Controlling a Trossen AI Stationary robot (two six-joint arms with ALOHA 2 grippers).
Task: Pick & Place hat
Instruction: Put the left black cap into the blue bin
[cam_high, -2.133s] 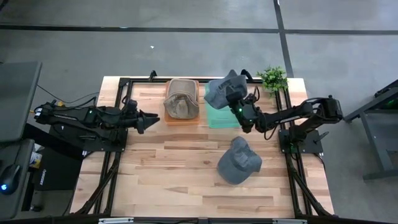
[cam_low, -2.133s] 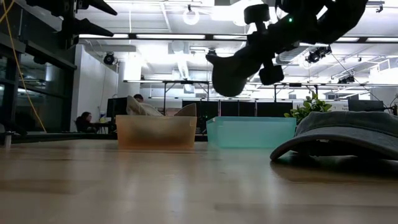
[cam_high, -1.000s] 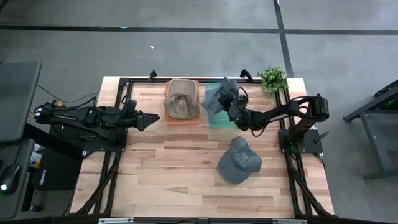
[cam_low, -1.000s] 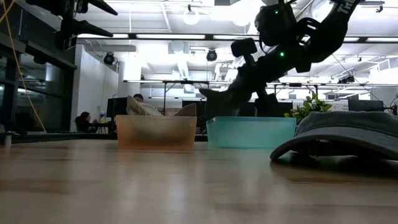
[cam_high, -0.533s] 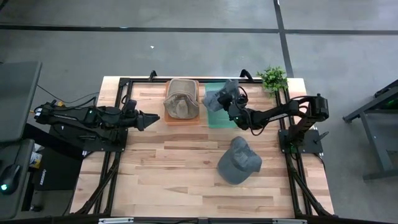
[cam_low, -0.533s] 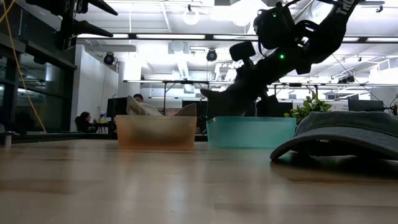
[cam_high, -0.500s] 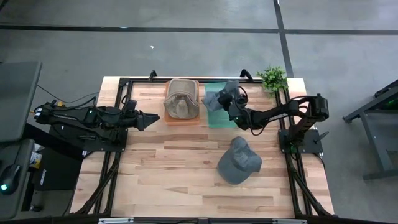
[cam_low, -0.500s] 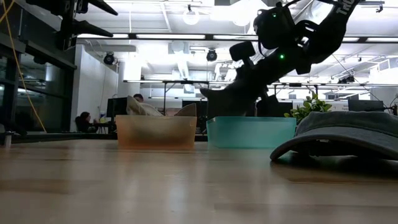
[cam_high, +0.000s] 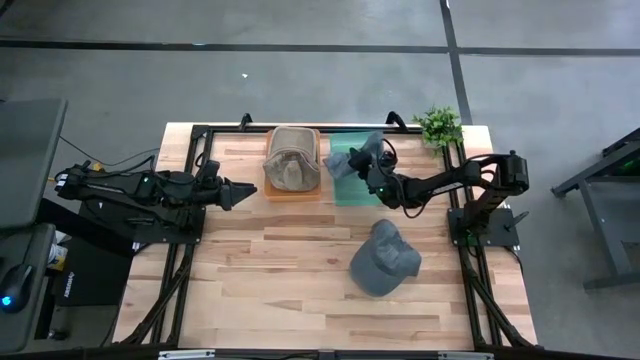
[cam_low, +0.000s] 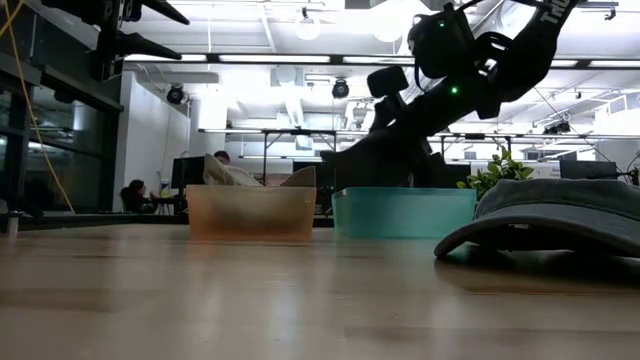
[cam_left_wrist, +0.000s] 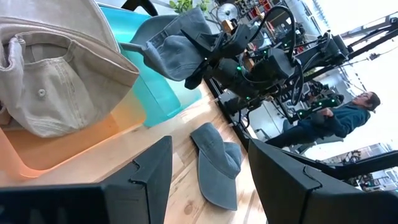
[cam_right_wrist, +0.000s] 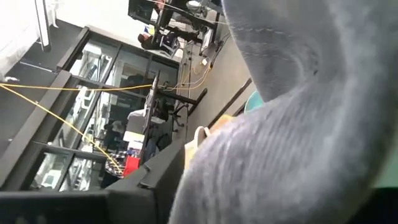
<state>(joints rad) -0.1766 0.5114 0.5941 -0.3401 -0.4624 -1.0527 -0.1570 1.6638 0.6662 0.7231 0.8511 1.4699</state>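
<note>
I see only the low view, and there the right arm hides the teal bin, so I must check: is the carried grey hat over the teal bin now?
Observer: Yes. In the high view the grey hat is over the teal bin. Its brim reaches past the rim toward the orange bin.
Operator: Where exactly is the right gripper?
Observer: The right gripper is against the hat, over the teal bin. It is opening to release the hat.
Operator: And the left gripper, is it near?
Observer: No. The left gripper hovers open on the far side of the orange bin, away from the teal bin.
</note>
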